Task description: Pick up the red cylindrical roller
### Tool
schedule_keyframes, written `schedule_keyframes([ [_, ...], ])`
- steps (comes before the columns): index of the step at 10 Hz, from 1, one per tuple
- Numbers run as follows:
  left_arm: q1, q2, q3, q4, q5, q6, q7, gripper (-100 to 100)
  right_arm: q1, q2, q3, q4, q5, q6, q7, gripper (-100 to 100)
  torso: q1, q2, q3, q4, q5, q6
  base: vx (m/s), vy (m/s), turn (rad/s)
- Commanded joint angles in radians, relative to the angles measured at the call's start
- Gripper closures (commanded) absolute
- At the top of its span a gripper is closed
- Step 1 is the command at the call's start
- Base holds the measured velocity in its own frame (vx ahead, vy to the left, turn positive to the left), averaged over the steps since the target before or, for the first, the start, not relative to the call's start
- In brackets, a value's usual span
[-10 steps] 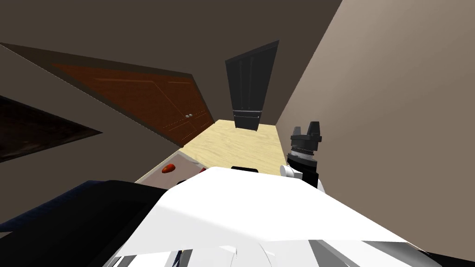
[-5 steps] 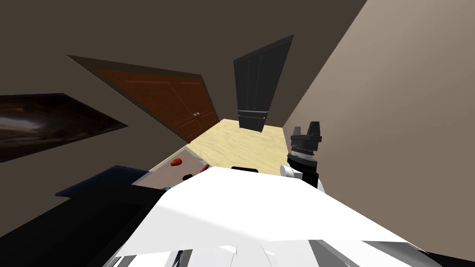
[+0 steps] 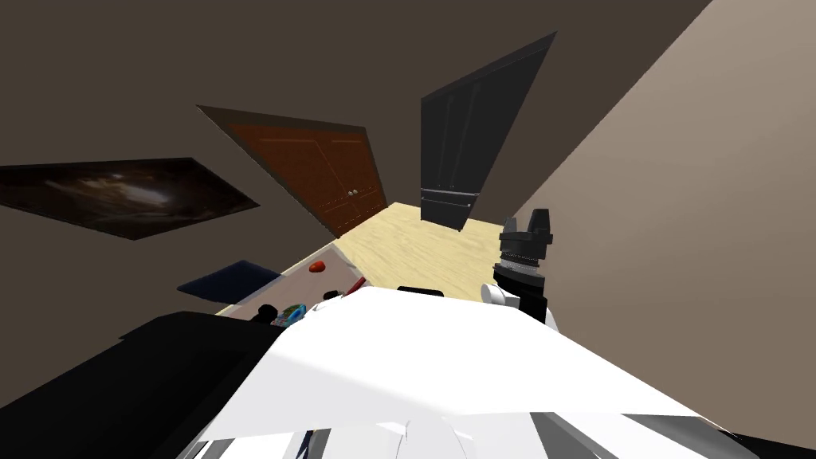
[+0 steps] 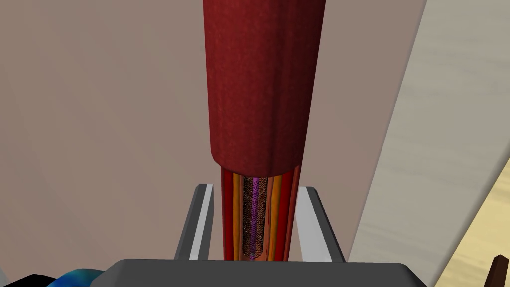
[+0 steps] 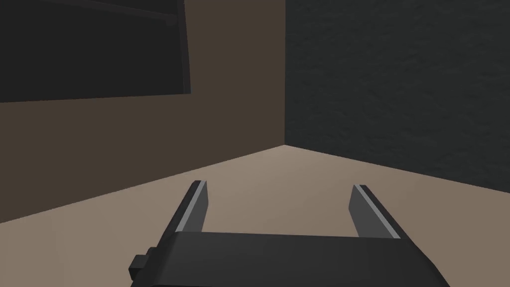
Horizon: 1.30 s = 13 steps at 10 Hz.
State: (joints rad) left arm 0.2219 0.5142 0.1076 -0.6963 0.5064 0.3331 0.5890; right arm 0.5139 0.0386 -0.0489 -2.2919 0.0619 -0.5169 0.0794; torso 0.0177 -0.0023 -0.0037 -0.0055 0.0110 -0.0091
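Two thin grey fingers (image 4: 201,224) of the left gripper (image 4: 255,188) pinch the narrow striped stem of the dark red cylindrical roller (image 4: 263,89). Its thick body runs out to one side of the grip, crosswise to the fingers. A good lift likely calls for a firm squeeze and a slow, level rise, since the bulky end overhangs. The right gripper (image 5: 279,187) stands spread and holds nothing.

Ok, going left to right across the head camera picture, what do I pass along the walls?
Dark framed picture → brown double door → tall black panel → pale beige wall.
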Motion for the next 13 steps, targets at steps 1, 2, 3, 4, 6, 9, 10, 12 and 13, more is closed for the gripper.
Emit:
schedule_keyframes([
  [1,-0.016,-0.005,-0.012,-0.006,-0.014,0.004,-0.016,100,0.000,0.000,0.000,0.000,0.000,0.000,0.000,0,0.000,0.000,0.000,0.000,0.000,0.000,0.067,0.008,0.287],
  [2,-0.029,-0.013,-0.025,-0.055,-0.055,0.034,-0.024,100,0.000,0.000,0.000,0.000,0.000,0.000,0.000,0,0.000,0.001,0.000,-0.001,0.000,-0.001,0.074,0.005,0.395],
  [3,-0.029,-0.013,-0.025,-0.055,-0.055,0.034,-0.024,100,0.000,0.000,0.000,0.000,0.000,0.000,0.000,0,0.000,0.000,0.000,0.000,0.000,-0.001,0.061,-0.002,0.269],
  [4,-0.043,-0.021,-0.037,-0.103,-0.096,0.064,-0.032,100,0.000,0.000,0.000,0.000,0.000,0.000,0.000,0,-0.001,0.001,0.000,0.000,-0.001,0.000,0.070,0.005,0.424],
  [6,-0.056,-0.028,-0.049,-0.151,-0.137,0.094,-0.039,100,0.000,0.000,0.000,0.000,0.000,0.000,0.000,0,-0.001,0.002,0.001,0.000,-0.001,-0.001,0.063,0.000,0.375],
  [9,-0.070,-0.036,-0.061,-0.196,-0.178,0.125,-0.047,100,0.000,0.000,0.000,0.000,0.000,0.000,0.000,0,-0.002,0.001,0.001,0.000,-0.002,-0.001,0.065,-0.008,0.284],
  [10,-0.083,-0.044,-0.073,-0.235,-0.219,0.155,-0.055,100,0.000,0.000,0.000,0.000,0.000,0.000,0.000,0,-0.003,0.002,0.001,0.001,-0.003,0.000,0.068,-0.017,0.352],
  [12,-0.088,-0.041,-0.072,-0.230,-0.212,0.153,-0.054,100,0.000,0.000,0.000,0.000,0.000,0.000,0.000,0,-0.003,0.002,0.002,0.001,-0.003,0.000,0.043,-0.012,0.174],
  [13,-0.090,-0.042,-0.072,-0.229,-0.214,0.153,-0.055,0,-0.001,0.000,0.000,0.000,0.000,0.000,0.000,0,-0.003,0.005,0.003,0.002,-0.003,0.000,0.006,-0.002,-0.007],
])
